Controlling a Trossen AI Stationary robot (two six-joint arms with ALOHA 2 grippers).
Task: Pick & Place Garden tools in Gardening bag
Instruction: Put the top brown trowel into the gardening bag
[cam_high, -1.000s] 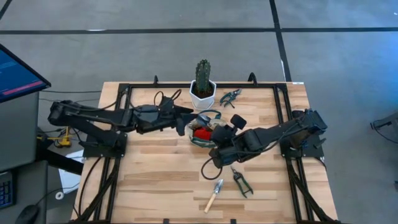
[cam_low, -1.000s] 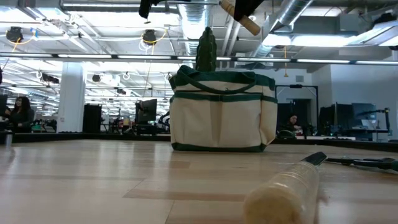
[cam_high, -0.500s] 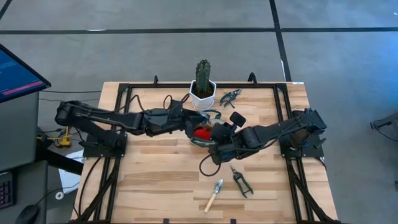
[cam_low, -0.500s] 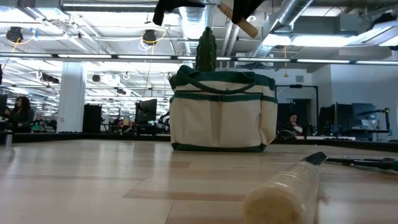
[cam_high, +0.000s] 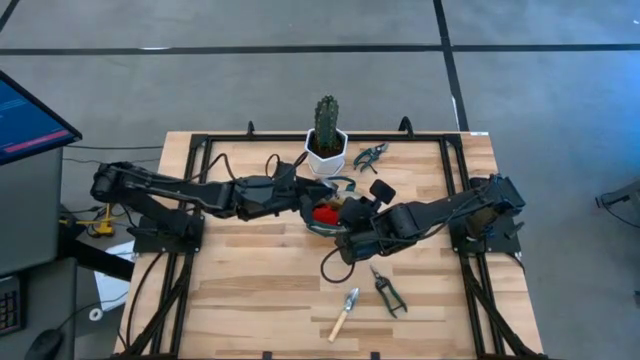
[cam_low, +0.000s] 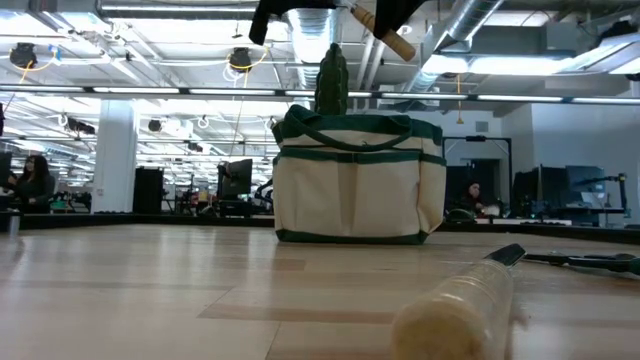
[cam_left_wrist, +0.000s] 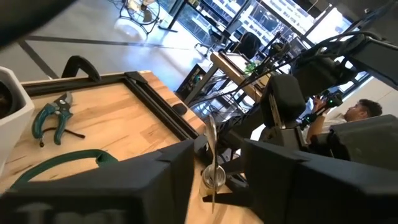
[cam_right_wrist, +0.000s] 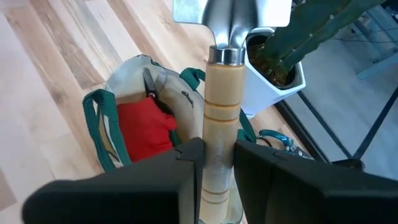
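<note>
The cream gardening bag (cam_high: 322, 208) with green trim stands upright mid-table, its open mouth showing a red cloth-like thing and a dark tool inside. Above the bag my right gripper (cam_right_wrist: 217, 148) is shut on a wooden-handled trowel (cam_right_wrist: 219, 93). The trowel's metal blade (cam_left_wrist: 211, 146) stands edge-on between the open fingers of my left gripper (cam_left_wrist: 216, 152), which reaches in from the table's left (cam_high: 305, 203). I see a gap on both sides of the blade. In the low view only the handle's end (cam_low: 392, 40) shows above the bag (cam_low: 360, 180). My right gripper pinches the trowel's wooden handle (cam_right_wrist: 217, 134) between its two fingers, which lie across the handle partway along it. The trowel is lifted clear above the bag's mouth, tilted, its blade pointing away toward my left gripper.
A cactus in a white pot (cam_high: 326, 150) stands just behind the bag, green-handled shears (cam_high: 370, 155) to its right. Another trowel (cam_high: 345, 312) and dark shears (cam_high: 388, 290) lie near the front edge. A black frame (cam_high: 455, 190) rims the table.
My left gripper has moved toward the table's right and slightly down, up to the bag and the held trowel. My right gripper and the trowel have kept still.
</note>
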